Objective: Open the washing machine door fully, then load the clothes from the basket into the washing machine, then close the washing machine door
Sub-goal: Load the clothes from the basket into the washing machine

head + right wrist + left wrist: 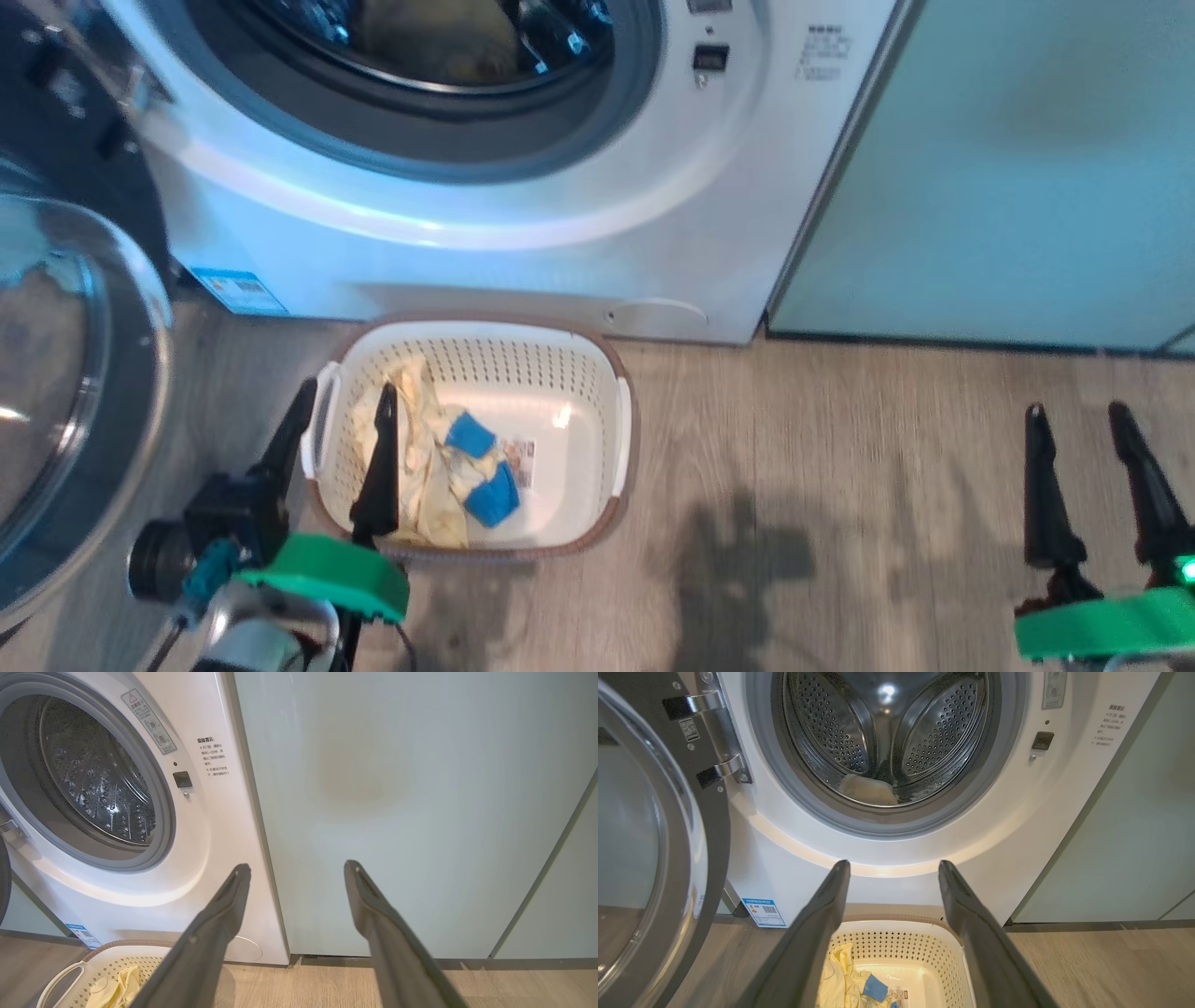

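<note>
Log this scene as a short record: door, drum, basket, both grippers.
Door: round glossy black washing machine door, open
Drum: white front-loading washing machine, one pale garment inside
Basket: cream perforated plastic basket on floor, pale yellow and blue clothes inside
Left gripper: open, over basket's left end
Right gripper: open, empty, over wooden floor

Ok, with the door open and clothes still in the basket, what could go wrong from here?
1. The open left pincer seems to straddle the basket's left rim, one finger outside it; closing there may grab plastic instead of the clothes.
2. The small blue pieces lie loose among them and may get left behind.
3. The washing machine door stands close beside the left arm; a lift towards the drum might knock it.
</note>
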You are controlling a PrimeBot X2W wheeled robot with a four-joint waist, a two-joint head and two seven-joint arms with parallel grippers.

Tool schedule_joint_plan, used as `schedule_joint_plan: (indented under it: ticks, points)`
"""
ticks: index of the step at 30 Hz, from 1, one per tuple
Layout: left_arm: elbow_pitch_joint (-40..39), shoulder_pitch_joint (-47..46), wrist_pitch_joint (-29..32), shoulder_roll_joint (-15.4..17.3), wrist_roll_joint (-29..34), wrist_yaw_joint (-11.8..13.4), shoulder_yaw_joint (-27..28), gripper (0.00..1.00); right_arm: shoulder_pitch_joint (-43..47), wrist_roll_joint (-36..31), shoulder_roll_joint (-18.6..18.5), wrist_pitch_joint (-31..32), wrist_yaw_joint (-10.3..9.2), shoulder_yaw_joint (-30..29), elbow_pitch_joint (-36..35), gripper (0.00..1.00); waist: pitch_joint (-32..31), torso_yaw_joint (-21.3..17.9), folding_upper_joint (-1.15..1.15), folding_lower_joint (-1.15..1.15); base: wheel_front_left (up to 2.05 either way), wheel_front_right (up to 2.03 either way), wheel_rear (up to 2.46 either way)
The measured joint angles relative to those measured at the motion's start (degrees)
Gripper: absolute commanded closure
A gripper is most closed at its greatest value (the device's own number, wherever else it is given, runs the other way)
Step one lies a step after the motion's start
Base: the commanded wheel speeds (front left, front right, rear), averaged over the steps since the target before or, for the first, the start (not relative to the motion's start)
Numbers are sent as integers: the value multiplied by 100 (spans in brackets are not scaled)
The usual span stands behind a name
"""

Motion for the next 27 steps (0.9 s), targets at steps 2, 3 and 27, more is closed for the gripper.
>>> schedule_joint_plan:
  ticks: [2,3,27]
  points:
    - [24,122,-45,-19,0,-1,-11,0,101,-13,0,0,0,-5,1,0,-145,44,0,0,0,0,0]
    - [32,173,-46,-19,0,-1,-15,0,149,-24,0,0,0,-14,-1,0,-214,62,0,0,0,0,0]
    - [131,588,-46,-26,-170,-25,3,0,572,-62,0,0,0,-35,-1,0,-1014,109,0,0,0,0,0]
